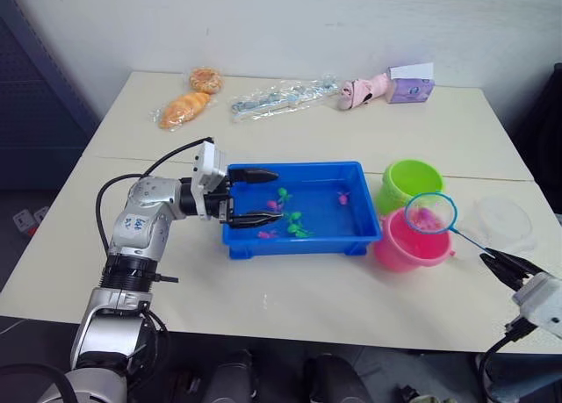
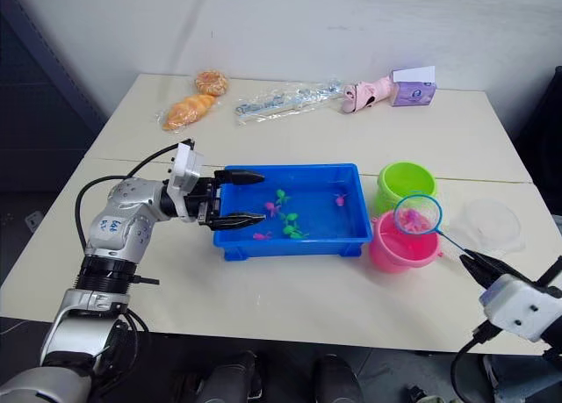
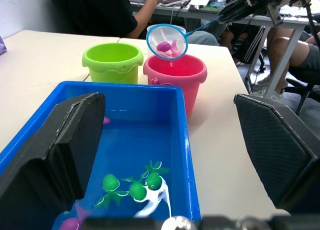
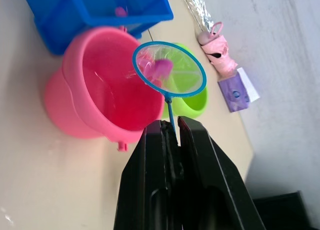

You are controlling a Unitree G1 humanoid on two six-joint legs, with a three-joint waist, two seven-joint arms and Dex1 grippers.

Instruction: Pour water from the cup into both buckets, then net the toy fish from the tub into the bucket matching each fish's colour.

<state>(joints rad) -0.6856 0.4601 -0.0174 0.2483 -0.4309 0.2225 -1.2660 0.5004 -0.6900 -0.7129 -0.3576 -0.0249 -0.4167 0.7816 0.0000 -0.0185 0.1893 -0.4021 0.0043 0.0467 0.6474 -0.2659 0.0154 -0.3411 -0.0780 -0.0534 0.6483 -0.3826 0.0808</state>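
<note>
The blue tub [image 1: 299, 243] sits mid-table with green fish [image 1: 294, 220] and pink fish [image 1: 342, 197] in water. To its right stand the lime green bucket [image 1: 410, 182] and, nearer, the pink bucket [image 1: 408, 245]. The net [image 1: 430, 212] hovers just over the pink bucket with a pink fish [image 4: 162, 68] in its mesh. My right gripper [image 1: 502, 264] is shut on the net's thin handle. My left gripper [image 1: 262, 195] is open at the tub's left end, fingers spread, holding nothing. The clear cup [image 1: 505, 220] stands right of the buckets.
Along the table's far side lie wrapped bread [image 1: 186, 109], a clear plastic packet [image 1: 281, 96], a pink toy [image 1: 364, 90] and a purple box [image 1: 411, 87]. People [image 3: 100, 9] sit at another table beyond the right end.
</note>
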